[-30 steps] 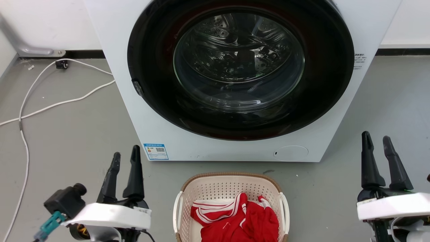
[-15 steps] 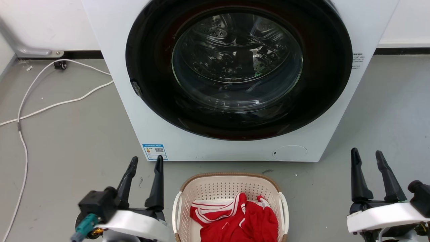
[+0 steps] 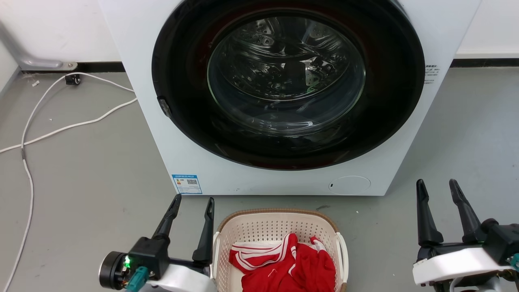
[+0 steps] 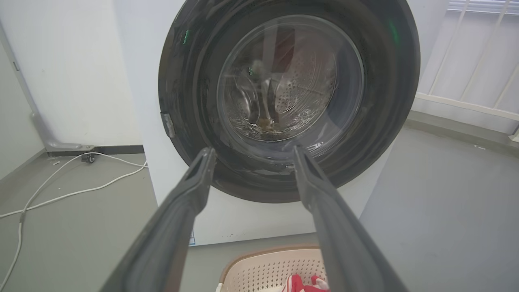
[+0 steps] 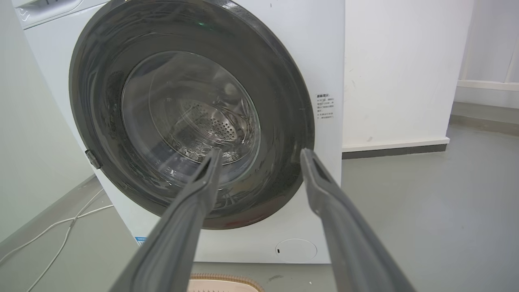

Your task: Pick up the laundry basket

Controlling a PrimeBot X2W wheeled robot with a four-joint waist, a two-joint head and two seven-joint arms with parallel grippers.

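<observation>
Basket pick-up, approach stage. The laundry basket (image 3: 277,225) stands upright on the floor (image 3: 81,182) at 6 o'clock of the washing machine (image 3: 202,162), close before its shut door (image 3: 288,77), mouth up, with a red garment (image 3: 292,263) lying inside. Nothing is gripped and the basket is not yet lifted; by my reading the whole grasp and lift are left to do.

The left hand (image 3: 194,198), fingers spread, sits at 9 o'clock of the basket, its inner finger (image 3: 204,239) just beside the white left handle (image 3: 213,251); whether they touch cannot be told. The right hand (image 3: 436,183), fingers likewise spread, stands at 3 o'clock, well apart from the right handle (image 3: 344,251).

Steps outstanding, as judged: bring the right hand in, take both handles, raise.

Orientation: the far edge of the brown rim (image 3: 279,210) faces the machine at 12 o'clock, and the handles face 9 and 3 o'clock. The near end is cut by the head view's lower edge, so the long axis cannot be fixed.
</observation>
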